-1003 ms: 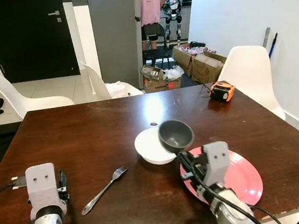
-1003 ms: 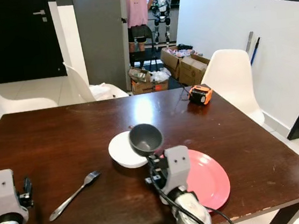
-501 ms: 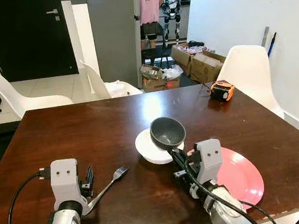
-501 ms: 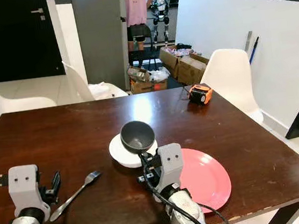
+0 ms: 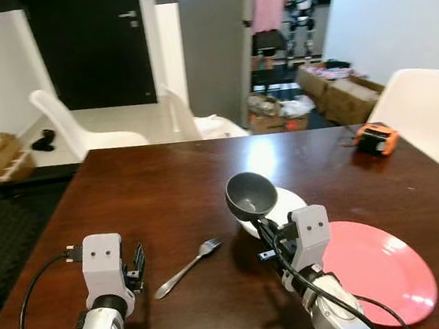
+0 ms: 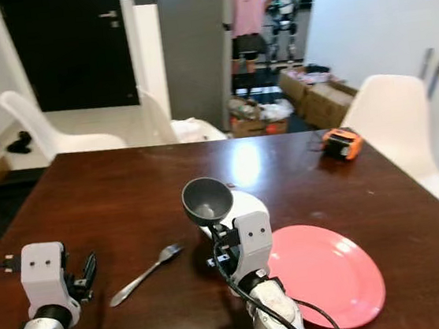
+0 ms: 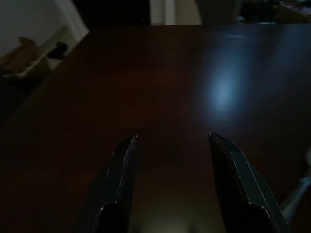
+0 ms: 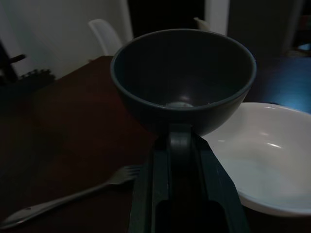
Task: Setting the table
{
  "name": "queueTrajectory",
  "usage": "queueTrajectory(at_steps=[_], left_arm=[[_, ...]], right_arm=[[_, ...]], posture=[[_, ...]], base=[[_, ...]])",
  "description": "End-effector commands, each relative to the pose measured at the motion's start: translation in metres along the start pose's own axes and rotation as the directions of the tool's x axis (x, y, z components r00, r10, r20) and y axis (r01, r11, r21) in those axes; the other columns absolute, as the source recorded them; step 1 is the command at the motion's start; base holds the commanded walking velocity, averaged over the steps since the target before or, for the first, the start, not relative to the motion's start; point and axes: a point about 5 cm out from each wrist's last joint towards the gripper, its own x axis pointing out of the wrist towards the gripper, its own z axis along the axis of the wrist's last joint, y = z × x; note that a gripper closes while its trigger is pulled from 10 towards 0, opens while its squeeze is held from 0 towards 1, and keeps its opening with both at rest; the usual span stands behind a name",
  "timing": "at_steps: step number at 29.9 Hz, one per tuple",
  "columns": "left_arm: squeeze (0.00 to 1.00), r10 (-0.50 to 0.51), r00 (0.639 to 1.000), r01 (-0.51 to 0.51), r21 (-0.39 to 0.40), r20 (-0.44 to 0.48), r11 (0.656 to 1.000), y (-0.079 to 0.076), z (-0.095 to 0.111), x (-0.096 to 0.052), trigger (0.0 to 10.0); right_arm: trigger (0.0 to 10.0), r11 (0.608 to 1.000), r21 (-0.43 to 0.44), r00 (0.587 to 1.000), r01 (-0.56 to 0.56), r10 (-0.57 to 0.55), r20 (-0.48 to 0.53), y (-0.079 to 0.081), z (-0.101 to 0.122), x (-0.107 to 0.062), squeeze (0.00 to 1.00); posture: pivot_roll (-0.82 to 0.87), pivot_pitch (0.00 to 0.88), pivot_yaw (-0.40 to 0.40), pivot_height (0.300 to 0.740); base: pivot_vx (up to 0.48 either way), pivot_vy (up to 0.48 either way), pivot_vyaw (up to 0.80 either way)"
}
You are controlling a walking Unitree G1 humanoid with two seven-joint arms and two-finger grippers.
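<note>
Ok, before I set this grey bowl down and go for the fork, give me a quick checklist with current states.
1. Right end effector clamped on the grey bowl base: ok.
2. Bowl upright enough: not ok, tilted toward the camera.
3. Bowl empty: ok, nothing seen inside in the right wrist view.
4. Pink plate bare for the bowl: ok.
5. White bowl out of the path: not ok, right behind the held bowl.
6. Left end effector open, fork just beside it: ok.
</note>
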Motion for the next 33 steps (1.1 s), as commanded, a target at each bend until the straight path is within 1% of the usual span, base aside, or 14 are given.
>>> queueTrajectory(at_steps=[1, 33], left_arm=[[0.00, -0.005, 0.999, 0.005, 0.008, -0.039, 1.000, -0.0007, -0.0082, -0.0033, 10.0], [0.00, -0.016, 0.998, 0.017, 0.010, -0.053, 1.000, -0.0025, -0.0102, -0.0041, 10.0]], right_arm=[[10.0, 1.000, 0.002, 1.000, 0.009, -0.009, -0.004, -0.0015, -0.0029, -0.0024, 0.00], [10.0, 1.000, 0.006, 1.000, 0.016, -0.016, -0.005, -0.0011, -0.0039, -0.0039, 0.00]], posture=[[0.02, 0.065, 0.030, 0.740], [0.02, 0.074, 0.037, 0.740]], base=[[0.000, 0.000, 0.77], [0.000, 0.000, 0.77]])
